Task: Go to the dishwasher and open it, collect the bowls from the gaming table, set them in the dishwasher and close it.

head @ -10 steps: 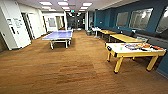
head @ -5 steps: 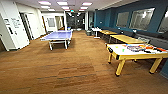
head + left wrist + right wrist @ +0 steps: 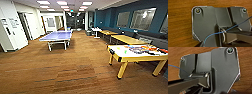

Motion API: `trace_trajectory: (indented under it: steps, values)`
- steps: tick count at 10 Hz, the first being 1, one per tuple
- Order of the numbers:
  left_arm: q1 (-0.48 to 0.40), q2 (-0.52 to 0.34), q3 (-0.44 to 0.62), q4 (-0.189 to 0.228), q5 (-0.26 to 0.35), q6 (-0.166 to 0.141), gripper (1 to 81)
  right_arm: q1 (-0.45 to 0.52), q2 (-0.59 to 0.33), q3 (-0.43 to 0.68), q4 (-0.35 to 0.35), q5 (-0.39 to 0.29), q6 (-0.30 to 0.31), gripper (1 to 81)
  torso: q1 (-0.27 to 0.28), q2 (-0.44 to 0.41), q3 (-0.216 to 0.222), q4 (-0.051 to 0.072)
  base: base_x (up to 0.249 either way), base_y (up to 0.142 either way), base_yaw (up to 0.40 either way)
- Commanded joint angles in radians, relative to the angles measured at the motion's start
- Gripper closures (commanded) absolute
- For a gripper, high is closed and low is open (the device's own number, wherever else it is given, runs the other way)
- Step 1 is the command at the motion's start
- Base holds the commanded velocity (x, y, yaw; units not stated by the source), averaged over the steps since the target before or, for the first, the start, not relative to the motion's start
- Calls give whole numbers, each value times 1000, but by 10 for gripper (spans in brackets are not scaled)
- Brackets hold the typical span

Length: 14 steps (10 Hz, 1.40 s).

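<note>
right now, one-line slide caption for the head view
Gaming table with colourful boxes at right, blue table-tennis table ahead on brown floor.

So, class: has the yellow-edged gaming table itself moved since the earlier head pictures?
No. The gaming table keeps its place beside the wooden table; the slight shift affects the whole view.

Bright ceiling panels (image 3: 62, 3) light the room evenly from above, with glare on the far right windows (image 3: 142, 18). Soft shadows lie under the blue table (image 3: 57, 35) and the gaming table (image 3: 120, 53). The head view is blurred, bowed at its edges; the brown floor (image 3: 62, 72) smears nearby.
</note>
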<state>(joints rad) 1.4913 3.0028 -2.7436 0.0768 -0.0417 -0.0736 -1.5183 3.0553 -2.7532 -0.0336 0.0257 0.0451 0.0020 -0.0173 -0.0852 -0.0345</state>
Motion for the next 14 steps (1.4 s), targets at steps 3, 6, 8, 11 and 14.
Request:
trace_trajectory:
  steps: [3,6,8,11,14]
  values:
    - [-41,-7,-2,-5,54,8,10,37,-1,-2,6,-56,-2,10,0,0,0,0,234,0,0]
    - [-41,-5,-2,-5,54,8,10,36,-1,-2,6,-56,-2,10,0,0,0,0,234,0,0]
    - [-41,-5,-2,-5,54,8,10,34,1,-2,8,-56,-1,10,0,0,0,0,242,0,0]
    - [-41,-4,-2,-5,54,8,10,34,1,-2,6,-56,-2,10,0,0,0,0,242,0,0]
    - [-41,-4,-2,-2,54,8,10,36,-1,-2,4,-56,-2,10,0,0,0,0,242,0,0]
